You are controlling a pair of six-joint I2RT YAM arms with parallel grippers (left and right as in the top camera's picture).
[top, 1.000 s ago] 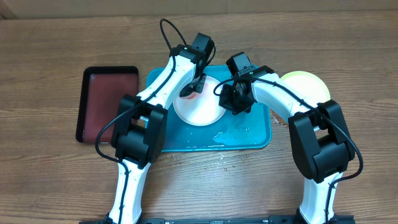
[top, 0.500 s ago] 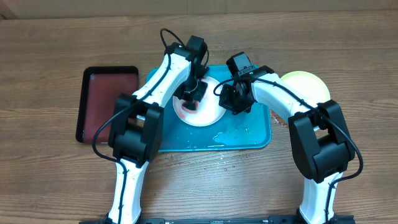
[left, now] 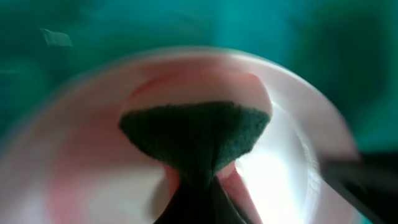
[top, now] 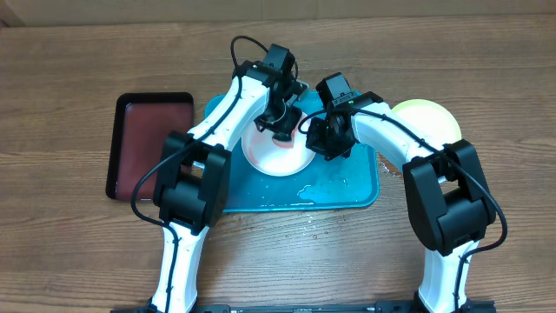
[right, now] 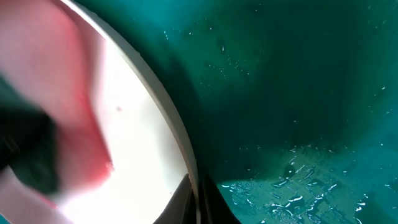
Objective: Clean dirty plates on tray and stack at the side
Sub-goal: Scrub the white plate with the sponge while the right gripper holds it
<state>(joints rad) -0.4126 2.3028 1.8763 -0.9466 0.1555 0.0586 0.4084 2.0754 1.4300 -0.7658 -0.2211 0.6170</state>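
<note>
Since half a second ago the left gripper has swung from the left part of the white plate rightward toward its middle; the right arm has not shifted. The wooden desk carries the turquoise tray at its middle, wet with droplets; the black tray, dark red inside, lies just beside it toward the left edge; a yellow-green rimmed plate sits on the desk by the turquoise tray's far right corner, partly behind the right arm. The white plate lies over the turquoise tray's left half; the right gripper is clamped on its rim; the left gripper's jaws pinch a dark green sponge against the plate's face, where pink-red smears spread around it.
</note>
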